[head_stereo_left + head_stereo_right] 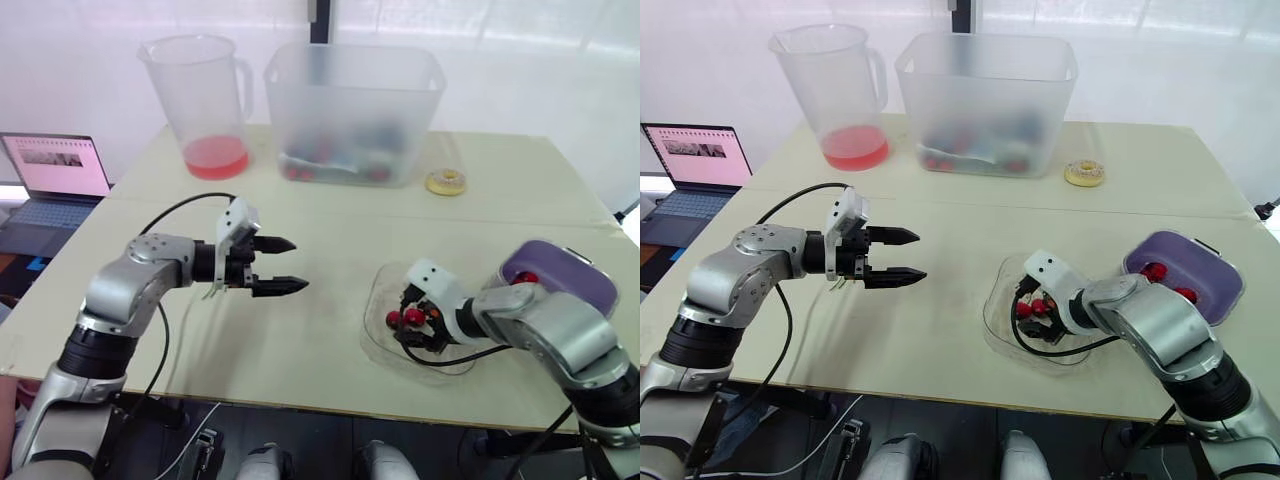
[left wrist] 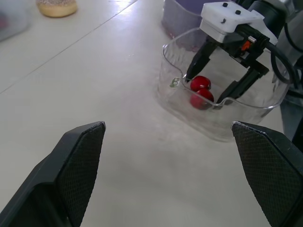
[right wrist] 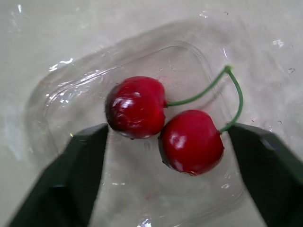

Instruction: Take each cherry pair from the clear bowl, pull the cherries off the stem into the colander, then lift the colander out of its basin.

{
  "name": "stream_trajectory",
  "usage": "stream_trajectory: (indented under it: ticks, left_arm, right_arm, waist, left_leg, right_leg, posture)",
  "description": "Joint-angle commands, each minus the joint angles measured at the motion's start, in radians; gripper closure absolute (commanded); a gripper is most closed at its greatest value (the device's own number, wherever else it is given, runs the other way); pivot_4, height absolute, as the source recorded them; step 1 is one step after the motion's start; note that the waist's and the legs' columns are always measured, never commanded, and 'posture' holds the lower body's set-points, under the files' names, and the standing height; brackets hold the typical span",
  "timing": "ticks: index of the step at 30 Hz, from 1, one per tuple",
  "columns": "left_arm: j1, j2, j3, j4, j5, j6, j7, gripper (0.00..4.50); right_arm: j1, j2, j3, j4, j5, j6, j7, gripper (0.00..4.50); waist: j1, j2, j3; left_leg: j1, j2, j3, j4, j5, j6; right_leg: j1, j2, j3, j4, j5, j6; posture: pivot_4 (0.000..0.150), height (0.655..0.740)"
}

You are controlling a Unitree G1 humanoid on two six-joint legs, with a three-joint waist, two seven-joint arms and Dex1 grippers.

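Cherry pair lies in bowl, lower right of the head view. Right gripper straddles it, jaws wide (nothing pinched yet). Left gripper hovers left of centre, jaws wide. Best: close on one cherry, leaving the stem free.

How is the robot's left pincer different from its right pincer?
The left pincer hangs above the table; the right pincer reaches into the clear bowl. The left pincer has nothing between its fingers; the right pincer straddles the cherry pair. Both are open, with black fingers.
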Motion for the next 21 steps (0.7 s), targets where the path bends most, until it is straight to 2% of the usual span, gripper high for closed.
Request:
stream_trajectory:
  ticks: [1, 2, 3, 11, 13, 16, 21]
  left_arm:
    - [-0.006, 0.013, 0.019, -0.032, 0.0, -0.008, -0.001, 0.0]
    - [-0.006, 0.013, 0.018, -0.031, 0.0, -0.009, 0.0, 0.0]
    - [-0.008, 0.012, 0.018, -0.03, 0.001, -0.009, 0.0, 0.0]
    - [-0.012, 0.002, 0.016, -0.027, 0.002, -0.016, 0.006, 0.0]
    - [-0.028, -0.016, 0.039, -0.019, -0.034, 0.018, 0.016, 0.0]
    - [-0.054, -0.048, 0.077, -0.009, -0.087, 0.071, 0.044, 0.0]
    - [-0.114, -0.117, 0.156, 0.008, -0.206, 0.188, 0.107, 0.0]
  right_arm:
    - [0.002, -0.026, 0.01, 0.001, -0.017, -0.04, -0.005, 2.29]
    - [0.002, -0.028, 0.013, 0.003, -0.018, -0.045, -0.005, 2.81]
    - [0.0, -0.032, 0.017, 0.005, -0.019, -0.049, -0.004, 3.11]
    - [-0.01, -0.098, 0.039, -0.033, -0.021, -0.115, 0.031, 3.11]
    - [-0.005, -0.171, 0.056, -0.074, -0.043, -0.229, 0.094, 3.11]
    - [0.048, -0.297, 0.055, -0.158, -0.106, -0.513, 0.218, 3.11]
    - [0.084, -0.385, -0.09, -0.222, -0.123, -0.709, 0.303, 3.11]
  waist:
    - [0.001, 0.0, 0.0]
    - [0.001, 0.0, 0.0]
    - [0.002, 0.0, 0.0]
    - [0.005, 0.0, 0.0]
    - [0.006, 0.0, 0.0]
    - [0.008, 0.0, 0.0]
    - [0.004, 0.0, 0.0]
  left_leg:
    - [0.0, 0.0, 0.0, 0.0, 0.0, 0.0]
    - [0.0, 0.0, 0.0, 0.0, 0.0, 0.0]
    - [0.0, 0.0, 0.0, 0.0, 0.0, 0.0]
    - [0.0, 0.0, 0.0, 0.0, 0.0, 0.0]
    - [0.0, 0.0, 0.0, 0.0, 0.0, 0.0]
    - [-0.001, 0.0, -0.001, 0.0, -0.001, 0.001]
    - [-0.002, 0.001, -0.001, 0.003, -0.001, 0.001]
  right_leg:
    - [0.0, 0.0, 0.0, 0.0, 0.0, 0.0]
    - [0.0, 0.0, 0.0, 0.0, 0.0, 0.0]
    - [0.0, 0.0, 0.0, 0.0, 0.0, 0.0]
    - [0.0, 0.0, 0.0, 0.0, 0.0, 0.0]
    - [0.0, 0.0, 0.0, 0.0, 0.0, 0.0]
    - [0.0, 0.0, 0.0, -0.001, 0.0, 0.0]
    - [0.0, 0.001, 0.0, 0.0, 0.0, 0.001]
  posture:
    - [0.15, 0.7078]
    - [0.15, 0.7078]
    - [0.15, 0.7078]
    - [0.15, 0.7078]
    - [0.15, 0.7078]
    - [0.15, 0.7078]
    - [0.15, 0.7078]
